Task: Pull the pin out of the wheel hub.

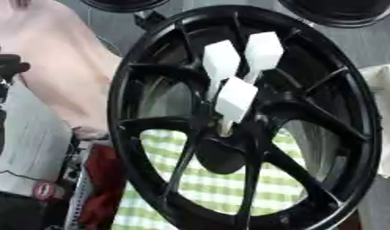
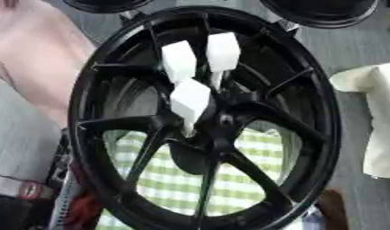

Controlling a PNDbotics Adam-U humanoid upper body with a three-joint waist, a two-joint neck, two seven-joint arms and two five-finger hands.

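A black spoked wheel hub (image 1: pixel 135 81) lies flat and fills most of both views. Three white pins with blocky heads stick out of its centre. Two of them (image 1: pixel 222 60) (image 1: pixel 263 49) sit side by side higher up. The third pin (image 1: pixel 235 99) is lower, and its thin stem enters the hub near the middle. A pale pink cloth lies beside the wheel's left rim. Black fingers of my left hand show at the left edge of the left eye view.
A green-and-white checked cloth (image 1: pixel 206 184) shows through the lower spokes. Two more black wheels (image 2: pixel 324 11) lie at the top edge. A cream cloth (image 2: pixel 379 121) lies on the right. Red (image 1: pixel 104 188) and dark items crowd the lower left.
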